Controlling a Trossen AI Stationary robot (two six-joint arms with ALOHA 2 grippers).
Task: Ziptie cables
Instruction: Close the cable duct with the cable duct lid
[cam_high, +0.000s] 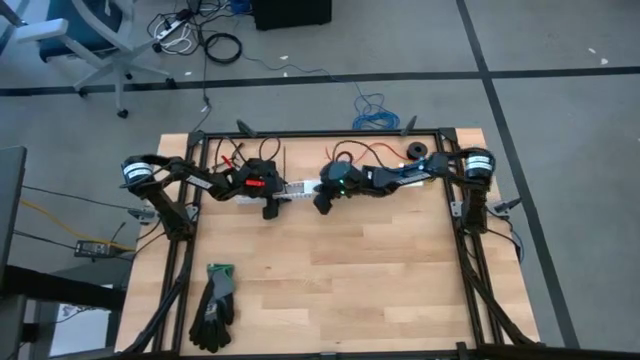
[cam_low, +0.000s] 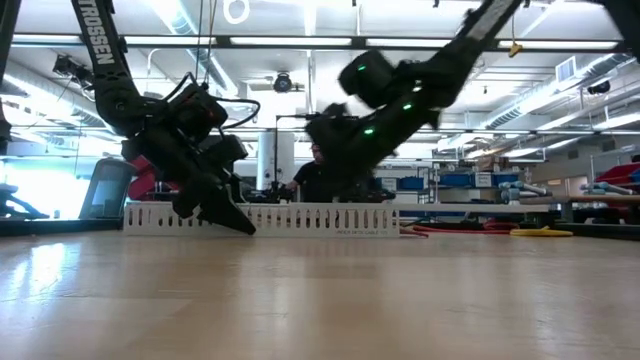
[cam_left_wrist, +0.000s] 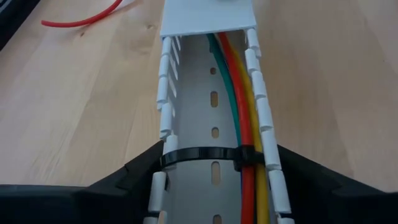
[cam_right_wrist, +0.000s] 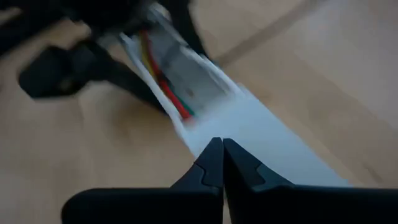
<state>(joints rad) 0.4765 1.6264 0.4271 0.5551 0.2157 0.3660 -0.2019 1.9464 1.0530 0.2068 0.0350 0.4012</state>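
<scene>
**Tie looped, left gripper straddling channel**

Cables (cam_left_wrist: 244, 118) lie inside the white slotted channel (cam_left_wrist: 205, 81) near the table's (cam_high: 380, 280) far edge. A black zip tie (cam_left_wrist: 199, 155) crosses the channel, looped round the wires. Left gripper (cam_left_wrist: 214, 163) has fingers apart, one each side of the channel at the tie. Right gripper (cam_right_wrist: 222, 155), fingers together, moves above the channel's lid (cam_right_wrist: 249, 124). Likely step: cinching the tie; next needs a grip on its tail, not visible here.

Two arms, one white slotted channel (cam_left_wrist: 214, 118), one pair of gloves (cam_high: 214, 306), one black ziptie (cam_left_wrist: 205, 155).
</scene>
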